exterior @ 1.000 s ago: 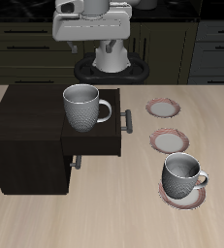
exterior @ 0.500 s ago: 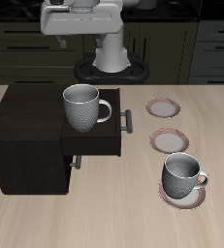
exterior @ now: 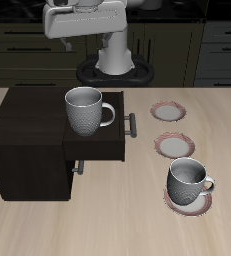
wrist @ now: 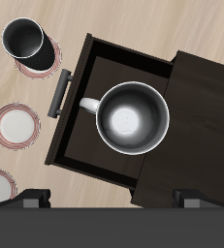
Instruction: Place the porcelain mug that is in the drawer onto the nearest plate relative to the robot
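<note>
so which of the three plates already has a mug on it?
The plate nearest the table's front edge: a mug stands on it. The other two plates farther back are bare.

exterior: high, frontal, wide on table | wrist: straight down from above gripper's fingertips (wrist: 112,199), closer | shared: open drawer (exterior: 97,146), porcelain mug (wrist: 131,118) beneath gripper
</note>
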### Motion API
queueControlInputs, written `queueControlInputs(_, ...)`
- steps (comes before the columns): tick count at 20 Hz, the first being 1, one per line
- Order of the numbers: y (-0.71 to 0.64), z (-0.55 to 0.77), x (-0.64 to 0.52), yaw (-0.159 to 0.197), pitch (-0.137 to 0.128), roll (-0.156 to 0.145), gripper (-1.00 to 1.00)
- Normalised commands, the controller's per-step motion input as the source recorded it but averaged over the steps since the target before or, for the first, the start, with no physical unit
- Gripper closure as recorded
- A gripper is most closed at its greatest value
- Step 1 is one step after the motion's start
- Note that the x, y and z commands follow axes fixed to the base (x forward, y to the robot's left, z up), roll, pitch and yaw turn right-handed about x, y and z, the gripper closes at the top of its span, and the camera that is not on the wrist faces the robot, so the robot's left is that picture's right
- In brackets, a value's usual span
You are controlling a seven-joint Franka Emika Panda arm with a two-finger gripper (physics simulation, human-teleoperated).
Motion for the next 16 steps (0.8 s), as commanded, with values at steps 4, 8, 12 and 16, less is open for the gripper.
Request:
queueControlInputs(4,0.03,-0.19,0.11,0.008,0.006,0.002,-1.00)
queueControlInputs(8,-0.02,-0.17,0.16,0.010,0.000,-0.015,-1.00)
queueControlInputs(12,-0.04,-0.24,0.19,-0.012,0.017,-0.023,-1.00)
queueControlInputs(16,0.07,-0.15,0.07,-0.024,0.014,-0.002,-1.00)
